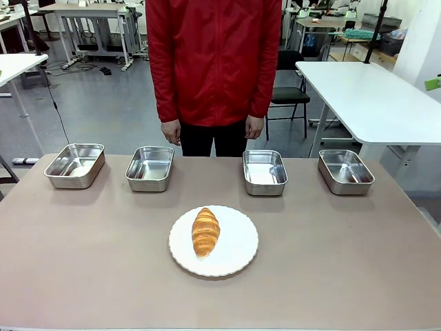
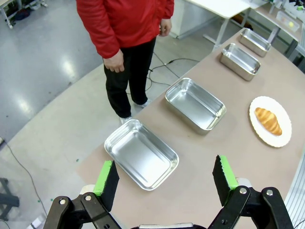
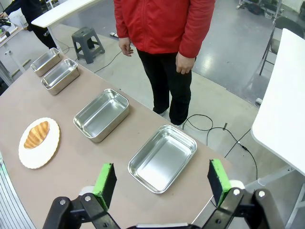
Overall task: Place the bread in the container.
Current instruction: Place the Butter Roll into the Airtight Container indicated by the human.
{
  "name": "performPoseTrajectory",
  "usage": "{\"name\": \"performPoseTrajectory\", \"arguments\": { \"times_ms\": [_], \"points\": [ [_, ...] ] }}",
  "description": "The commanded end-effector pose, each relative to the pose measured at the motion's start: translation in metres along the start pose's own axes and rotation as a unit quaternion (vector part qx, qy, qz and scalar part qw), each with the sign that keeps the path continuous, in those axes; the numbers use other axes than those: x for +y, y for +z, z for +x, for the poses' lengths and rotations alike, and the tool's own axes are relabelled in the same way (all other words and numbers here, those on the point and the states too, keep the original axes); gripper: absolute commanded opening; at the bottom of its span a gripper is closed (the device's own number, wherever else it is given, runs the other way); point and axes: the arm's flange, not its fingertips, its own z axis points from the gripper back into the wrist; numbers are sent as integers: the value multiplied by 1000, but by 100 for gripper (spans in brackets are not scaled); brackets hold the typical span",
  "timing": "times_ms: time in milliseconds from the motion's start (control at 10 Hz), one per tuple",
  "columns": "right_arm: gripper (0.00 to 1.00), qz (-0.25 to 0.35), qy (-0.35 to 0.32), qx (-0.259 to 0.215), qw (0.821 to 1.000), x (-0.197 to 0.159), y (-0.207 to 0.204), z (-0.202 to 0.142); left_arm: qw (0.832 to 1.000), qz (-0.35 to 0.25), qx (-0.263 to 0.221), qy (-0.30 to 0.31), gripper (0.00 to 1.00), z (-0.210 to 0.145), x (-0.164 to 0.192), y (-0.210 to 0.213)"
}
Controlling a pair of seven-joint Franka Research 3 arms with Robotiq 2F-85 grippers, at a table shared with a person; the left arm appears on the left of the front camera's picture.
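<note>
The bread, a golden-brown croissant (image 1: 205, 232), lies on a round white plate (image 1: 238, 243) at the table's middle. Behind it stand several alike steel containers in a row: far left (image 1: 75, 165), left of middle (image 1: 150, 167), right of middle (image 1: 264, 172) and far right (image 1: 345, 171), all empty. My left gripper (image 2: 164, 179) hangs open high on the near side of the leftmost container (image 2: 141, 153), with the croissant (image 2: 268, 120) far off to its right. My right gripper (image 3: 162, 180) is open high on the near side of the rightmost container (image 3: 163, 158), the croissant (image 3: 36, 134) far to its left. Nothing is held.
A person in a red jacket (image 1: 213, 55) stands at the far edge behind the middle containers, hands hanging at their sides (image 1: 170, 131). A white table (image 1: 372, 96) and a chair stand beyond the far right corner.
</note>
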Motion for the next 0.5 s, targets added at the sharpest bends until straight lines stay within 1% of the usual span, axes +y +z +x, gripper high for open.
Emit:
{"name": "performPoseTrajectory", "arguments": {
  "times_ms": [0,400],
  "points": [
    [100,1,1,-2,1000,1,0,1,1000,-5,-6,-5,100,-1,0,1],
    [100,1,1,-2,1000,1,0,1,1000,-5,-6,-5,100,-1,0,1]
  ]
}}
